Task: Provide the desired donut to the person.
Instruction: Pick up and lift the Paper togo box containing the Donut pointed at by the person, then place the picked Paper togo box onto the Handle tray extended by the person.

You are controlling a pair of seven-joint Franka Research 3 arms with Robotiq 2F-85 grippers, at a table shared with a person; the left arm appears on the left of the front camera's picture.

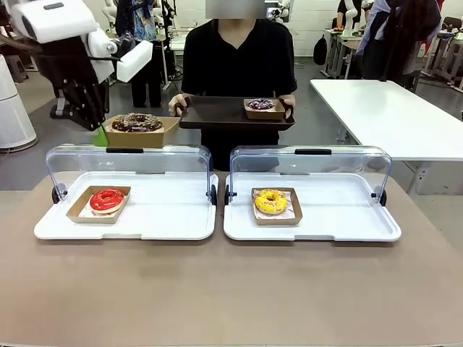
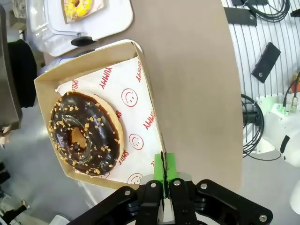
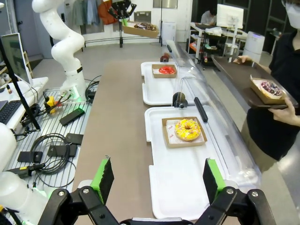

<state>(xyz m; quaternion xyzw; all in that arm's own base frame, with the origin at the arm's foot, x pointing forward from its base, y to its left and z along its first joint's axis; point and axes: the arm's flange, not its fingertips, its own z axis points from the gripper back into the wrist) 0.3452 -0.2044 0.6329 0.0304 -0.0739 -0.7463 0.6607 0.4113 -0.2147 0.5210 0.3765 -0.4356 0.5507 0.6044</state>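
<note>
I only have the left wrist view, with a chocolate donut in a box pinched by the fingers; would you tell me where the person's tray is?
Observer: The person holds a dark tray just right of the chocolate donut's box, which the left gripper carries above the left case.
Operator: Is the tray free?
Observer: No, a purple-iced donut in its box sits at its right end.
Operator: And the right gripper?
Observer: The right gripper is open, held still well away from the yellow donut.
</note>
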